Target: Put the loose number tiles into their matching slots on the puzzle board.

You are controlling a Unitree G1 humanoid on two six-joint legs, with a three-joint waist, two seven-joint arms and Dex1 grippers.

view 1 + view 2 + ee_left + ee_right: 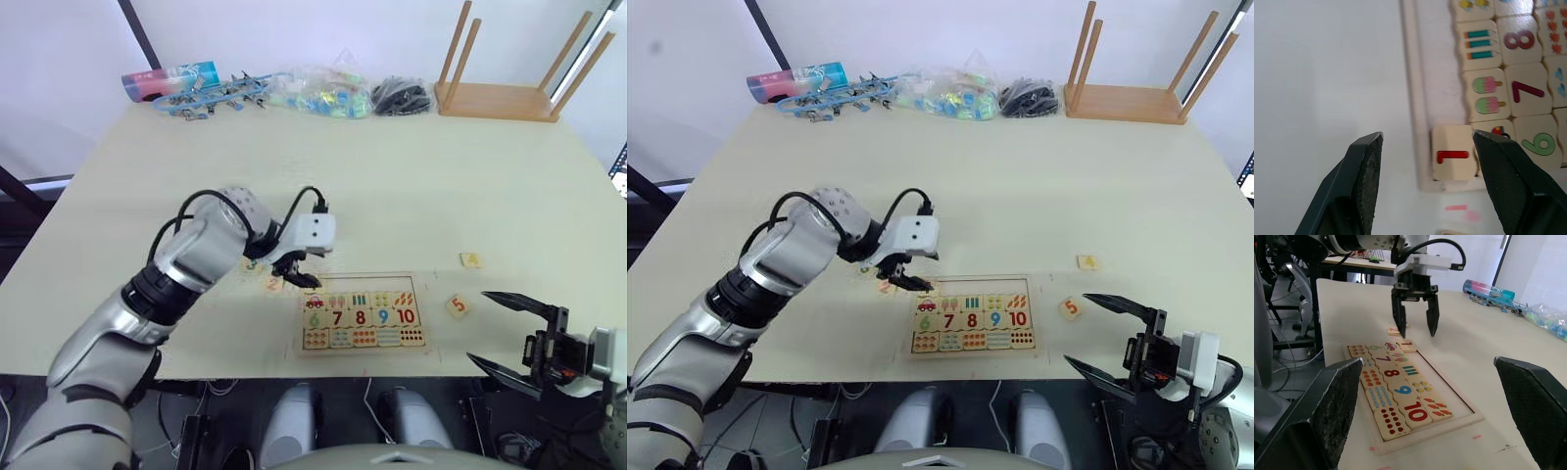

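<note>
The puzzle board (428, 323) lies near the table's front edge, with picture tiles, numbers 6 to 10 and dot tiles. Its top row of slots (989, 286) is bare except at the left end, where the tile with a red 1 (1453, 157) lies inside the corner. My left gripper (297, 271) hovers open just over that tile, touching nothing. Two loose tiles, a 3 (253, 262) and a 2 (273, 284), rest left of the board. Tile 5 (458, 305) and tile 4 (471, 259) sit to its right. My right gripper (505, 333) is wide open and empty beyond the front right edge.
A wooden stand with upright dowels (500, 98) occupies the back right corner. Along the back edge are a bag of coloured pieces (318, 93), black cables (402, 96), blue clips (211, 98) and a colourful tube (171, 80).
</note>
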